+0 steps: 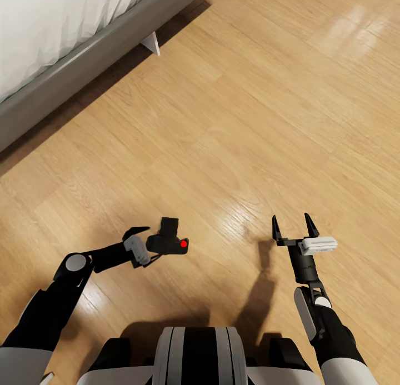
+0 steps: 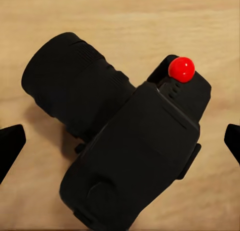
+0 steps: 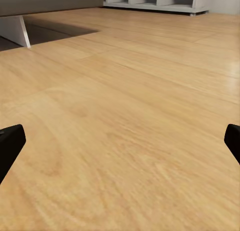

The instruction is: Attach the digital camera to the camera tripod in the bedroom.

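The digital camera [image 1: 169, 240], matte black with a round red button [image 2: 181, 69], lies on the light wood floor with its lens barrel [image 2: 70, 86] casting a tight shadow. My left gripper [image 1: 145, 245] points down over it and is open. Its two fingertips [image 2: 10, 148] stand wide on either side of the camera body [image 2: 135, 156] without touching it. Further right, my right gripper [image 1: 293, 226] is open above bare floor with nothing between its fingers. The camera tripod is out of view.
The grey-framed white bed [image 1: 61, 74] runs along the upper left, with a white leg [image 1: 151, 42] under its frame. The right wrist view takes in the bed leg [image 3: 14, 32] and a low white shelf unit [image 3: 155, 1] by the far wall. Plank floor [image 1: 266, 124] spreads ahead and right.
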`<state>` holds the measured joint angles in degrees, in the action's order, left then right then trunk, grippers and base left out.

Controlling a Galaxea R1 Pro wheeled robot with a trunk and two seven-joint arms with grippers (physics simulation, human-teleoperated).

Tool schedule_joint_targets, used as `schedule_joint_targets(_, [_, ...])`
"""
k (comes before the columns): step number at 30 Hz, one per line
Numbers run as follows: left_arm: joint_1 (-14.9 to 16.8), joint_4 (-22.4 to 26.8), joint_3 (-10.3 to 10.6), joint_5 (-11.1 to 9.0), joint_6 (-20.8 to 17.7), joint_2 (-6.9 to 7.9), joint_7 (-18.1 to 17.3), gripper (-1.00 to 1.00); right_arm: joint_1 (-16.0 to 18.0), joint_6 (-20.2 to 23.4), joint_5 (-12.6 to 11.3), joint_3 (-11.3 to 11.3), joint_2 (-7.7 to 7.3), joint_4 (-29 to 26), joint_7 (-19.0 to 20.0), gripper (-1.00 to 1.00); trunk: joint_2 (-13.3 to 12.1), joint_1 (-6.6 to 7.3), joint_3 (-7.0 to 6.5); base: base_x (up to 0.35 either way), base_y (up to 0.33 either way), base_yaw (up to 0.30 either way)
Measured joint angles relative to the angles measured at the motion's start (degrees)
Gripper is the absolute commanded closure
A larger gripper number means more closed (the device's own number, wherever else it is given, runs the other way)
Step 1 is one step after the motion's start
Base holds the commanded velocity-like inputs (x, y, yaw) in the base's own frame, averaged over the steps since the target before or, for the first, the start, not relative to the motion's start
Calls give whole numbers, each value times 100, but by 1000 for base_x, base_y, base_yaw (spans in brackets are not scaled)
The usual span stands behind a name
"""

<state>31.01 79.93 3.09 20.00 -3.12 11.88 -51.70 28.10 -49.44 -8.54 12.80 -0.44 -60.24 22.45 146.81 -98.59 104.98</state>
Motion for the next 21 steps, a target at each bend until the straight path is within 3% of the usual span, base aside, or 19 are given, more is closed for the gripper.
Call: schedule_joint_targets(21, [0,-81,11,90,48,-10,190,-100,0,9,-1,0,0,6,-1,-100,0,0,0,0,0,0])
